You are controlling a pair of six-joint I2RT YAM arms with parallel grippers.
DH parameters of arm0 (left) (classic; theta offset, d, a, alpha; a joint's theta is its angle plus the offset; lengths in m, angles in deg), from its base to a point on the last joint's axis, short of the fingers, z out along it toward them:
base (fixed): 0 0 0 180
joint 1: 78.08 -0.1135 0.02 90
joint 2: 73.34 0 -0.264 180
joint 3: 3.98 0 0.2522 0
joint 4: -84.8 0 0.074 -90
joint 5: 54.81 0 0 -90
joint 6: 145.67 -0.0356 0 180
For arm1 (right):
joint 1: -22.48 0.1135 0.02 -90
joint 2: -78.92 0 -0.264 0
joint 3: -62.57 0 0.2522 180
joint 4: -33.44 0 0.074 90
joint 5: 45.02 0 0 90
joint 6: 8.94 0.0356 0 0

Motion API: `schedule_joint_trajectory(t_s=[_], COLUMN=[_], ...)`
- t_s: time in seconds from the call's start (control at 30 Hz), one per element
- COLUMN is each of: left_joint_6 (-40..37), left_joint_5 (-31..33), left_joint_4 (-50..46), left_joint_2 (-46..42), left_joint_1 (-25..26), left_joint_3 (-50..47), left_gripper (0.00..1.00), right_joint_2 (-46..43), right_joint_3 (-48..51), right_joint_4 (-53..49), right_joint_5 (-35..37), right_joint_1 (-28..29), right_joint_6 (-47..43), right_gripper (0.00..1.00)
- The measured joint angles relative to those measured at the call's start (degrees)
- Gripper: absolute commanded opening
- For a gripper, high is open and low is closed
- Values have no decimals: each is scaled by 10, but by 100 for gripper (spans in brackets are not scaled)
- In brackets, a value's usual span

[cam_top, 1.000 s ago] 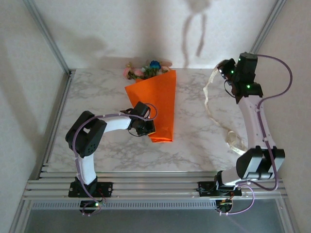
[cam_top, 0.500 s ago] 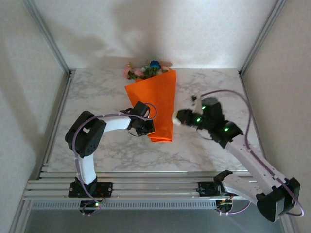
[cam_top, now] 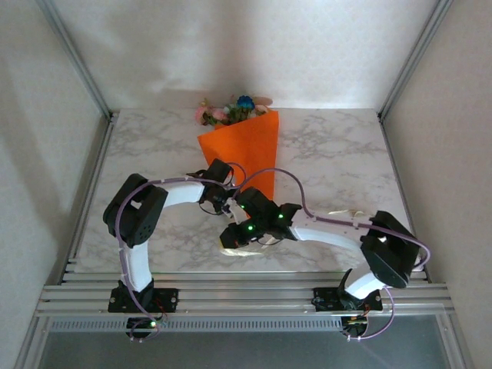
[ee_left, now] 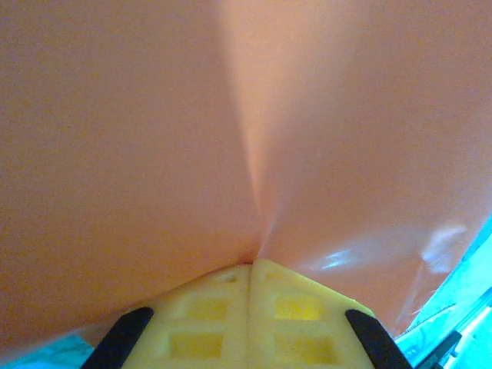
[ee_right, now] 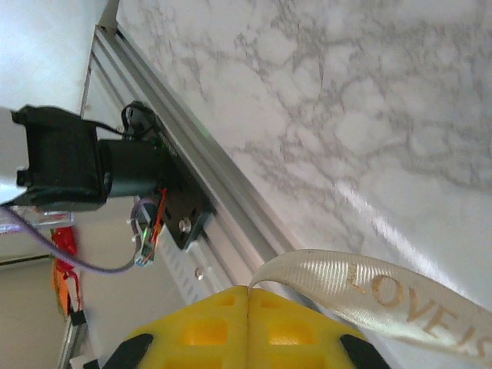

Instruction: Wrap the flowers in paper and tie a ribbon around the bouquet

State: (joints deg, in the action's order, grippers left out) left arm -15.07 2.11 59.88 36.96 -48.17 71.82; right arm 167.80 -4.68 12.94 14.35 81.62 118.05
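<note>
One marble worktop [cam_top: 338,146] is sitting between pale walls [cam_top: 231,46]. One orange bouquet [cam_top: 244,146] is lying at the upper middle of the frame, with the left end effector [ee_left: 250,265] pinching its paper [ee_left: 154,138]. The right end effector [ee_right: 247,290] is squeezing one cream ribbon [ee_right: 384,296] near the lower middle.

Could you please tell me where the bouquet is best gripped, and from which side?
On the bouquet, probably pinch the narrow near end from its left edge, jaws flat to the table. It lies flat and tapers toward the arms, so the paper is slim there, away from the flowers; the left gripper is shut there.
</note>
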Motion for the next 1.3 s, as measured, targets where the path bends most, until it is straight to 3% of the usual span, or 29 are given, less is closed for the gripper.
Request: schedule_joint_trajectory(t_s=[0.17,0.23,0.5,0.77,0.9,1.0,1.13,1.3], left_joint_6=[-4,-4,-8,-17,-17,-17,-17,-17], left_joint_5=[-15,-18,-25,-65,-69,-64,-61,-60], left_joint_4=[2,2,3,7,6,6,7,7], left_joint_2=[2,3,4,12,12,12,12,12], left_joint_1=[-5,-7,-9,-38,-50,-48,-47,-46], left_joint_3=[0,0,0,0,-1,-1,-1,-1], left_gripper=[5,4,4,4,4,4,4,4], right_joint_2=[38,38,39,107,134,125,44,-110], right_joint_3=[-40,-45,-52,-112,-134,-131,-81,-27], right_joint_4=[15,15,21,53,39,30,9,-21], right_joint_5=[10,17,18,5,6,22,52,78], right_joint_1=[0,0,0,8,14,12,-13,-87], right_joint_6=[-19,-24,-34,-38,-40,-46,-42,-23], right_gripper=[9,0,0,0,43,60,64,64])
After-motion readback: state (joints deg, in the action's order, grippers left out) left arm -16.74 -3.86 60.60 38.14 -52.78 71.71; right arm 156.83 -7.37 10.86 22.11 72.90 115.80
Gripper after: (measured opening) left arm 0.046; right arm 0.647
